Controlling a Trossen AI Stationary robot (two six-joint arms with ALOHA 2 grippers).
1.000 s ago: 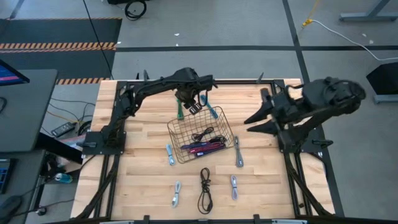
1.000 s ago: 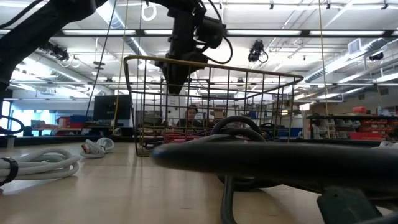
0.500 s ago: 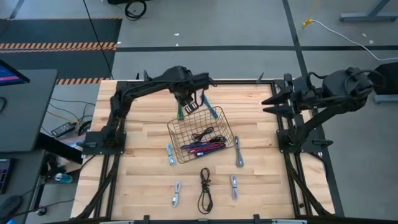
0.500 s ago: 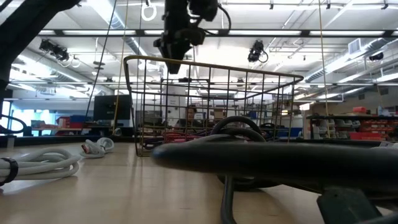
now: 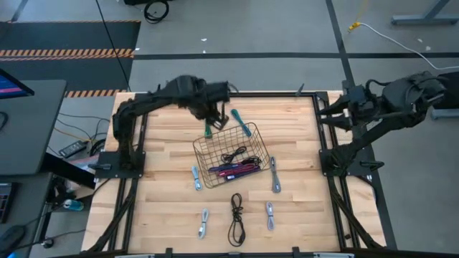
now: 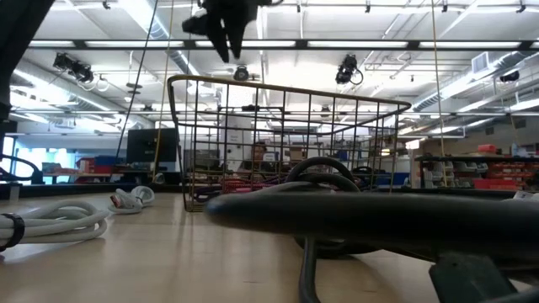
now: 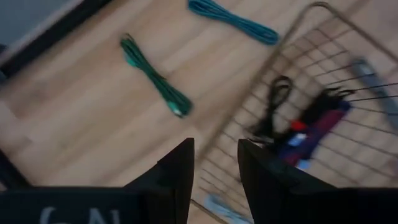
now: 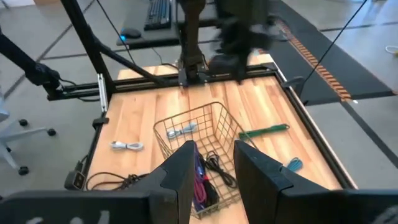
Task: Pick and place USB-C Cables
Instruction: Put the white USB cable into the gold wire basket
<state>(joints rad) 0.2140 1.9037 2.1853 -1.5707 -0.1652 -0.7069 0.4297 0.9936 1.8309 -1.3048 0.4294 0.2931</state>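
Observation:
A wire-mesh basket (image 5: 231,154) stands mid-table with a black cable (image 5: 233,153) and purple and magenta cables (image 5: 234,170) lying in it. A green cable (image 7: 155,78) and a teal cable (image 7: 233,22) lie flat on the wood just beyond its far rim. My left gripper (image 5: 215,109) hangs open above the far-left side of the basket, pointing steeply down, nothing between its fingers (image 7: 177,177). It also shows high above the basket rim as the left gripper (image 6: 223,25). My right gripper (image 5: 328,115) is open and empty at the table's right edge, high up.
Pale blue-grey cables lie flat on the wood left (image 5: 196,177) and right (image 5: 275,174) of the basket, and two more near the front (image 5: 204,223) (image 5: 270,215). A long black cable (image 5: 236,218) lies between those. Dark frame rails (image 5: 133,172) run along both sides.
My left gripper has risen from just above the basket's far rim and drawn back toward the table's far left, rolling as it went. My right gripper has pulled back from over the table toward its right edge. No cable has moved.

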